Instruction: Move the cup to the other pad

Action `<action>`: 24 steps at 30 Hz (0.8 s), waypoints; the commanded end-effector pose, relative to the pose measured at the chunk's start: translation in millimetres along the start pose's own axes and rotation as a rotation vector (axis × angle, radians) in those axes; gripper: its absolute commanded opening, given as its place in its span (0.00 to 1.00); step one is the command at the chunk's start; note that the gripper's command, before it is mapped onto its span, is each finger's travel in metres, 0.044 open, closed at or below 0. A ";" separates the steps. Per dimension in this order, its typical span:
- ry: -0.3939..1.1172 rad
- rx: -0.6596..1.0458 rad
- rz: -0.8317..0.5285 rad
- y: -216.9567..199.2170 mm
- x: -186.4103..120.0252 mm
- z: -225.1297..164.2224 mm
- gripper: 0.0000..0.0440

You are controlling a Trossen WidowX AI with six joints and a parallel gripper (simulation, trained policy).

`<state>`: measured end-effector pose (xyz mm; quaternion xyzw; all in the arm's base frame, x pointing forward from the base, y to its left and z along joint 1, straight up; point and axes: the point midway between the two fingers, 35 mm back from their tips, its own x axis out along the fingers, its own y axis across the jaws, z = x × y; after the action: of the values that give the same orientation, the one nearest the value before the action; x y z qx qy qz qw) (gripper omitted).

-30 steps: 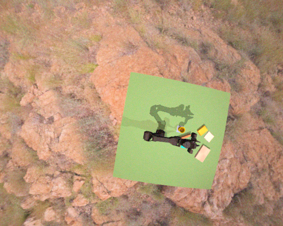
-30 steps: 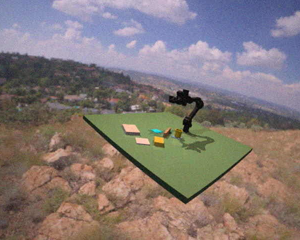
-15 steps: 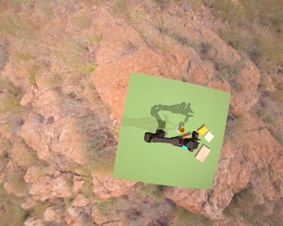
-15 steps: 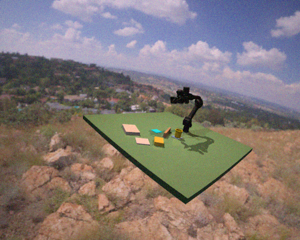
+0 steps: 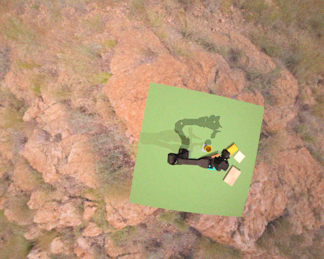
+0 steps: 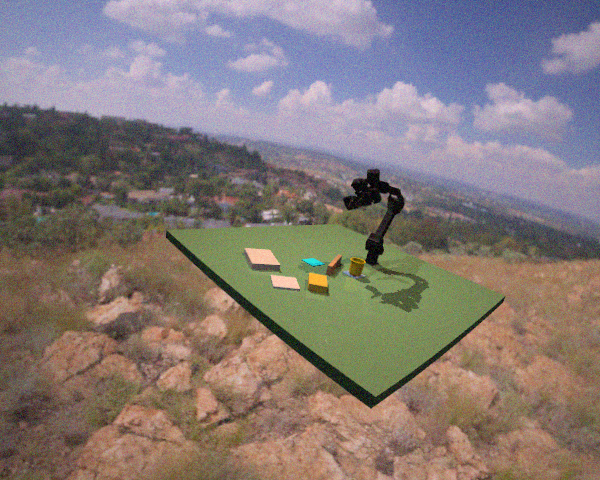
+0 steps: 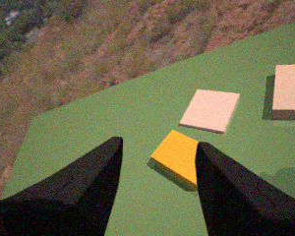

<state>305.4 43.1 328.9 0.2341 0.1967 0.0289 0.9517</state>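
Cup (image 5: pixel 208 148) (image 6: pixel 356 266): upright on the lavender pad (image 5: pixel 203 147) (image 6: pixel 347 273), inward of the top view's right edge. Gripper (image 5: pixel 224 158) (image 6: pixel 349 200) (image 7: pixel 159 148): raised, fingers partly apart, nothing between. Risks: descending with this narrowed gap could strike the rim, spilling marbles; a low carry toward the cyan pad (image 5: pixel 211 168) (image 6: pixel 312 262) could clip the brown block (image 5: pixel 215 155) (image 6: pixel 334 264).

Tabletop: flat green square slab (image 5: pixel 167 184) (image 6: pixel 393 335) (image 7: pixel 79 147) — dark edge
Ground: reddish-brown rocks (image 5: pixel 145 67) (image 6: pixel 181 377), dry scrub
Distance: tree-covered dark green hillside (image 6: pixel 73 149), pale buildings
Sky: blue, white clouds — daylight
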 end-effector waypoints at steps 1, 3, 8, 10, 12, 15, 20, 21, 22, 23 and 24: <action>0.036 0.042 -0.002 3.8 1.3 -1.8 0.36; 0.062 0.074 -0.008 5.8 1.4 -3.7 0.37; 0.127 0.154 -0.028 10.4 1.7 -9.2 0.37; 0.153 0.187 -0.038 12.2 1.8 -11.5 0.37; 0.178 0.219 -0.049 13.8 1.8 -14.0 0.37; 0.216 0.266 -0.068 16.2 1.8 -17.8 0.38; 0.278 0.343 -0.105 19.6 1.5 -24.7 0.38; 0.290 0.358 -0.114 20.2 1.4 -26.1 0.38; 0.302 0.372 -0.122 20.8 1.3 -27.6 0.38; 0.314 0.387 -0.131 21.3 1.2 -29.1 0.38; 0.325 0.401 -0.141 21.8 1.1 -30.5 0.38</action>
<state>295.2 73.1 314.5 0.3871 0.3539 -0.0346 0.8507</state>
